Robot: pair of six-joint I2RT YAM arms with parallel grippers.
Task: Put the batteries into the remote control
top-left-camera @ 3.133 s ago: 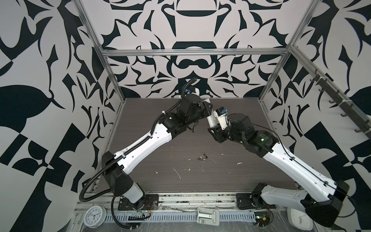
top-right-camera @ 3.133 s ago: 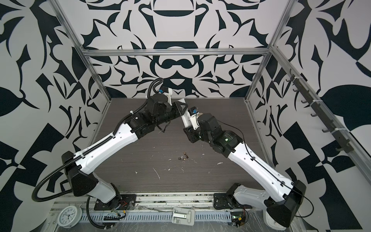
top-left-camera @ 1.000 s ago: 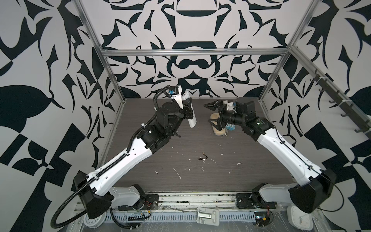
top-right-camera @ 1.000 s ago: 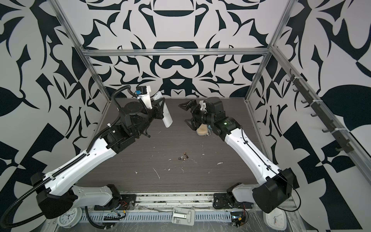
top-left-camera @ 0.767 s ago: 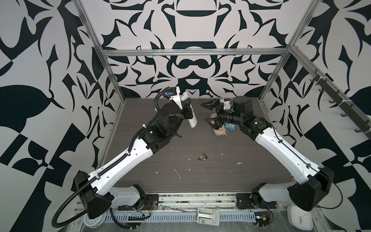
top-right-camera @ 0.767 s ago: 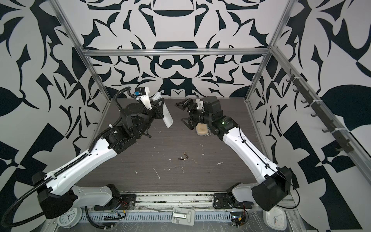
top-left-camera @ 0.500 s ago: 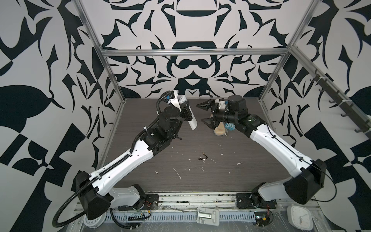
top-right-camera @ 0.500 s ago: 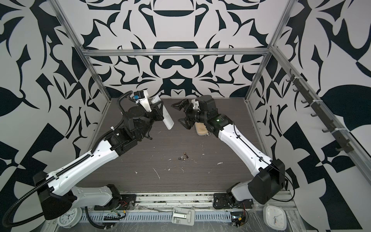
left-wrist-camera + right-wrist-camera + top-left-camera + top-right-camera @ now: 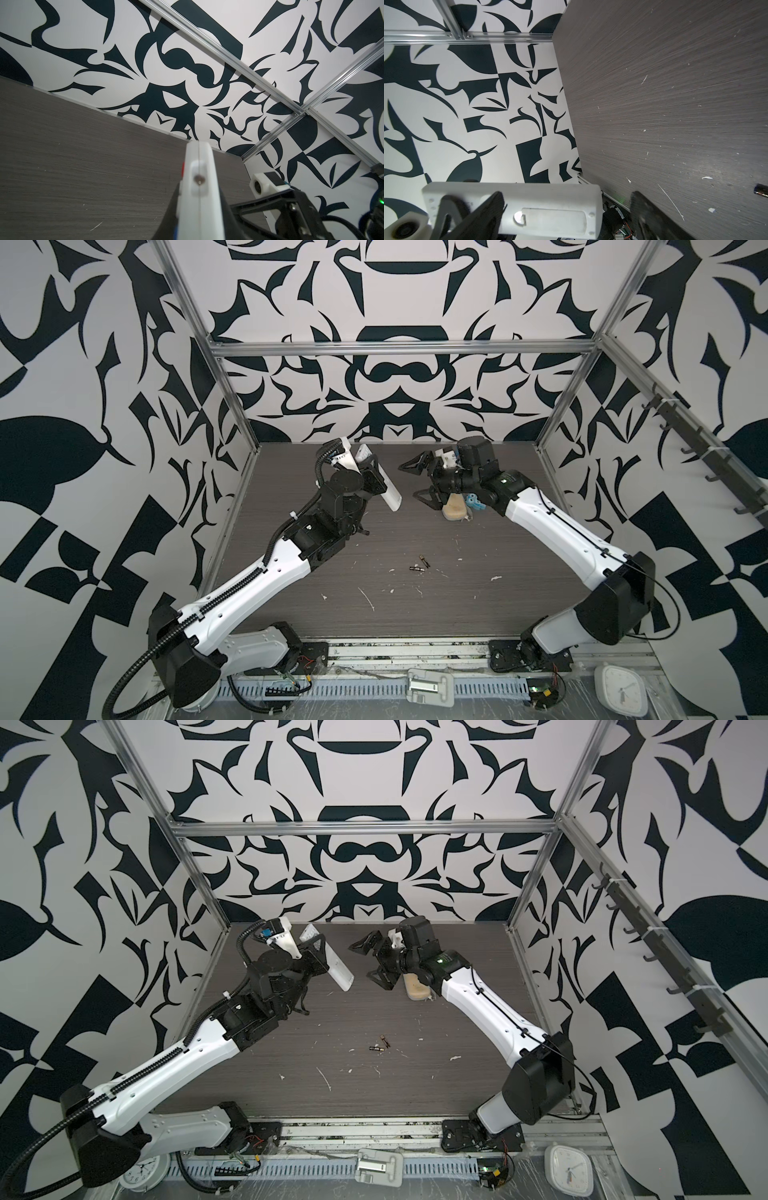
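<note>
We note a narrow open gap between the raised remote control [image 9: 388, 493] tip and the wide-spread right gripper [image 9: 409, 481]. Table [image 9: 478, 605] middle is mostly passable: only the batteries [image 9: 417, 568] and thin white scraps [image 9: 368, 598] lie there. Beige case [image 9: 452, 509] blocks the surface under the right wrist.

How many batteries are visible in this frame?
2. One battery lies flat near the middle of the table; the other battery lies just behind it, angled. More could be hidden inside the held remote.

The bench [image 9: 478, 614] looks like dark, matt wood grain. The remote [image 9: 387, 492] is smooth white plastic with a soft sheen. The batteries [image 9: 417, 568] show shiny metal ends. The frame rails [image 9: 399, 349] are brushed silvery metal.
</note>
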